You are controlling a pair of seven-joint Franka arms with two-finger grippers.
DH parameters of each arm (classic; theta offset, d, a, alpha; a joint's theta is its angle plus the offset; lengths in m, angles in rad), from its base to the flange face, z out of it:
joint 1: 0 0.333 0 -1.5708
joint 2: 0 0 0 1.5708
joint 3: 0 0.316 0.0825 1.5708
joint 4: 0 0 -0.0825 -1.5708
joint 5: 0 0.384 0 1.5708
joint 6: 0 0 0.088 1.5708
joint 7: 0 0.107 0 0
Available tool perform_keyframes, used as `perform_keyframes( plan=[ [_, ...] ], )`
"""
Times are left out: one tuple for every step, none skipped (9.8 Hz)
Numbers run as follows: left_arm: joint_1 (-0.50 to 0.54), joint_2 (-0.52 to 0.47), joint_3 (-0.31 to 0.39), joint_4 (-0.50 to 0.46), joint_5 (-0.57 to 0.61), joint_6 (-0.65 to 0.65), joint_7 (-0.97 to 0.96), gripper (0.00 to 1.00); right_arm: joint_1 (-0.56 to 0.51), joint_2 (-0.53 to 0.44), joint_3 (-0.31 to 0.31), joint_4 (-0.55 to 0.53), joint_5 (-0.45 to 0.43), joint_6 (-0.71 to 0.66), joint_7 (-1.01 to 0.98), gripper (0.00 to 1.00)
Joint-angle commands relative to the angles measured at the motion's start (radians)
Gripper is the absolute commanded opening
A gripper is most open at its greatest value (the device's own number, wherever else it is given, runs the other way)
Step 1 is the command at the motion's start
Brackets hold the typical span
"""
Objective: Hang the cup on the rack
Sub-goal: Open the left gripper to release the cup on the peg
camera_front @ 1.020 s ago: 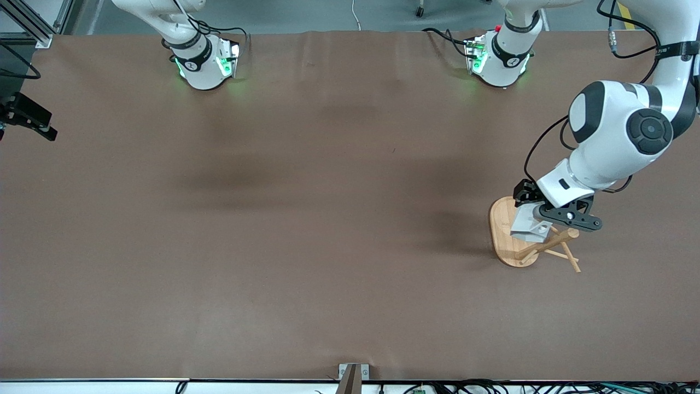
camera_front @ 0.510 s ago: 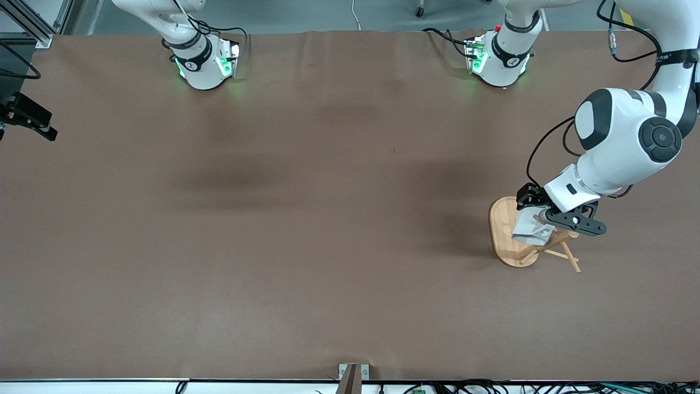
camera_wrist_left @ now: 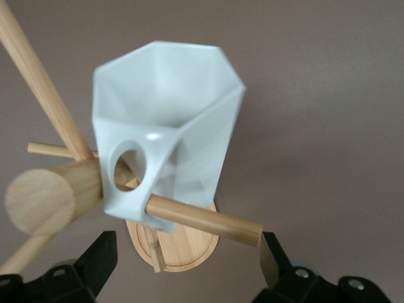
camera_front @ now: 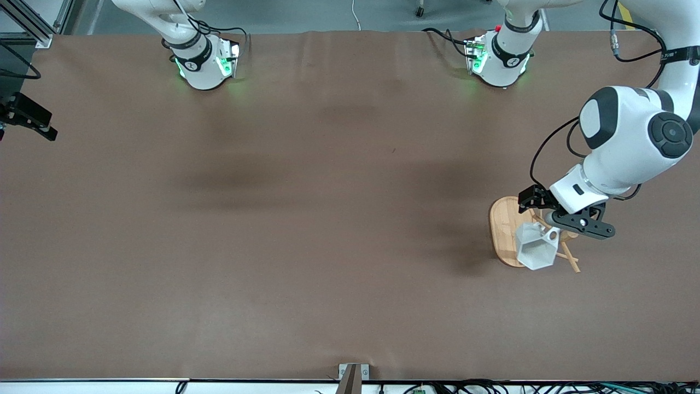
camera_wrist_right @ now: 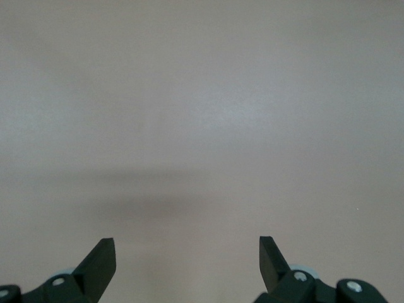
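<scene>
The white faceted cup hangs on the bamboo rack, near the left arm's end of the table. A thin peg runs through the round hole in the cup's handle, and the hexagonal rim tips away from the central post. My left gripper hovers over the rack, open, its fingertips on either side of the peg's end and touching nothing. The right gripper is open over bare brown table and waits.
The rack's oval base lies on the brown table below the cup. Other pegs stick out toward the front camera. Both arm bases stand along the table's edge farthest from the front camera. Black hardware juts in at the right arm's end.
The left gripper has opened and let go of the cup. The cup has swung down on the peg, its mouth now showing, and the left wrist has drawn back slightly.
</scene>
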State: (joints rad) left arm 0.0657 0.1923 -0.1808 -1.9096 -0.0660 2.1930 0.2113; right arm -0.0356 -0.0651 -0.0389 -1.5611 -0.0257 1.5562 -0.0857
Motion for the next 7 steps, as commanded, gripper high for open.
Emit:
perform_keyframes(
  plan=[
    [-0.007, -0.025, 0.009, -0.002, -0.009, -0.03, -0.006, 1.0, -0.018, -0.025, 0.017, -0.027, -0.008, 0.005, 0.014, 1.0],
    [-0.007, -0.059, 0.007, -0.002, -0.011, -0.059, -0.036, 1.0, -0.018, -0.025, 0.017, -0.027, -0.008, 0.005, 0.014, 1.0],
    [-0.007, -0.098, 0.007, -0.002, -0.011, -0.096, -0.085, 1.0, -0.018, -0.025, 0.017, -0.027, -0.007, 0.007, 0.014, 1.0],
    [-0.007, -0.146, 0.007, -0.002, -0.011, -0.146, -0.142, 1.0, -0.018, -0.025, 0.017, -0.027, -0.008, 0.008, 0.014, 1.0],
    [-0.009, -0.19, 0.007, 0.0, -0.009, -0.194, -0.197, 1.0, -0.017, -0.025, 0.017, -0.028, -0.007, 0.01, 0.014, 1.0],
    [-0.009, -0.235, 0.007, 0.0, -0.009, -0.238, -0.217, 1.0, -0.017, -0.025, 0.017, -0.028, -0.008, 0.01, 0.014, 1.0],
    [-0.007, -0.269, 0.007, 0.003, -0.005, -0.277, -0.211, 1.0, -0.017, -0.025, 0.017, -0.028, -0.008, 0.01, 0.014, 1.0]
  ],
)
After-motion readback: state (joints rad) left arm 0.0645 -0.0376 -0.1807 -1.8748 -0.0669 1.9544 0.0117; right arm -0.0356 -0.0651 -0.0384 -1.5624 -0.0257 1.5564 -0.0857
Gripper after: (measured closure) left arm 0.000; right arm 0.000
